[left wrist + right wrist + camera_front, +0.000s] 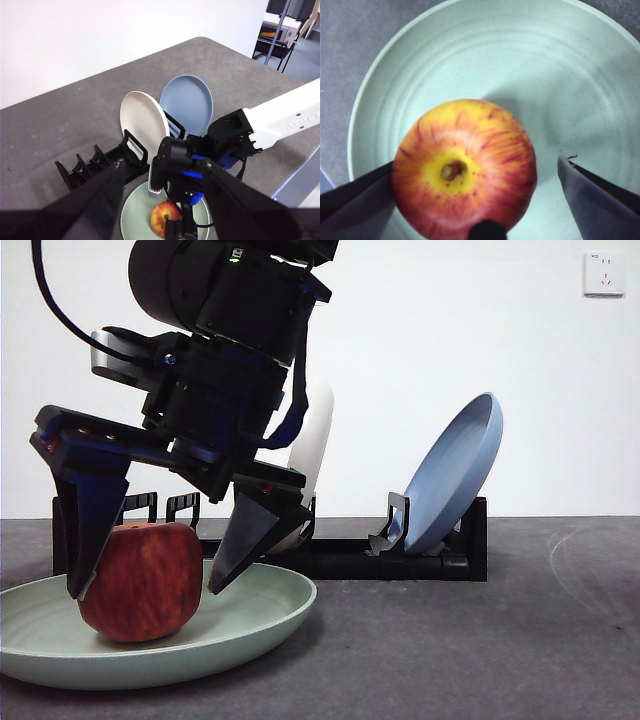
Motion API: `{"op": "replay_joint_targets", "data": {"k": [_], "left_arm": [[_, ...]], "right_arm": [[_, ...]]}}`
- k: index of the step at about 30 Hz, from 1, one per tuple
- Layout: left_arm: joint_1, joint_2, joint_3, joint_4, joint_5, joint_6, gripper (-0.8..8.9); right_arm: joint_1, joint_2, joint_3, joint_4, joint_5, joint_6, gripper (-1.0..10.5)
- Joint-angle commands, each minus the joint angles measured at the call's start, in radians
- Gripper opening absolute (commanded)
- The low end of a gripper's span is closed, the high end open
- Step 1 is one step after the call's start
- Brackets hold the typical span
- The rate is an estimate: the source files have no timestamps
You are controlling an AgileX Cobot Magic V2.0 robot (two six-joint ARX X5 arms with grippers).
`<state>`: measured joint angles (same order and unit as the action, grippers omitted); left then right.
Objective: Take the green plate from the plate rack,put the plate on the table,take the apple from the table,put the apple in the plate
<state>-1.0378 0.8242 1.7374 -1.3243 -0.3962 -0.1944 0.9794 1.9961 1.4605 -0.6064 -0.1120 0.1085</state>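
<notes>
The apple [142, 580] is red with fine darker streaks down its sides and a yellow patch around the stem hollow, where a short brown stub sits. It rests on the green plate [255, 625], roughly at its middle. The plate is pale sage, matte, wide and shallow with a low raised rim, and lies flat on the dark grey table [480, 640] just in front of the rack [440, 562].

The right gripper [148, 585] comes down from above, tilted, its dark body filling the upper part of the front view. Its jaws stand wide apart around the apple: one touches or nearly touches the apple's side, the other is clear of it, with bare plate showing between. The apple bears its own weight on the plate. From the left wrist view the right arm's white forearm [290, 117] reaches in across the table edge, and the gripper hangs over the plate.

The left gripper [162, 200] is held high and well back, looking down on the whole scene; its jaws are partly open and hold nothing.

In the black rack a white plate [144, 120] and a blue plate [189, 102] lean upright, side by side.
</notes>
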Motion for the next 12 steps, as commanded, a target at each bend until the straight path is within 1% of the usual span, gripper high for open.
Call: {"op": "replay_joint_targets", "data": {"k": [1, 7, 10, 12], "left_arm": [[-0.002, -0.005, 0.001, 0.000, 0.004, 0.008, 2.60], [-0.002, -0.005, 0.001, 0.000, 0.003, 0.008, 2.60], [-0.002, -0.004, 0.001, 0.000, 0.003, 0.008, 2.60], [-0.002, -0.004, 0.001, 0.000, 0.003, 0.009, 2.60]], "right_arm": [[0.002, 0.015, 0.010, -0.022, 0.001, 0.004, 5.1], [0.001, -0.008, 0.117, -0.184, 0.010, -0.005, 5.0], [0.001, -0.027, 0.209, -0.317, 0.016, -0.034, 5.0], [0.001, -0.047, 0.277, -0.421, 0.035, -0.064, 5.0]]}}
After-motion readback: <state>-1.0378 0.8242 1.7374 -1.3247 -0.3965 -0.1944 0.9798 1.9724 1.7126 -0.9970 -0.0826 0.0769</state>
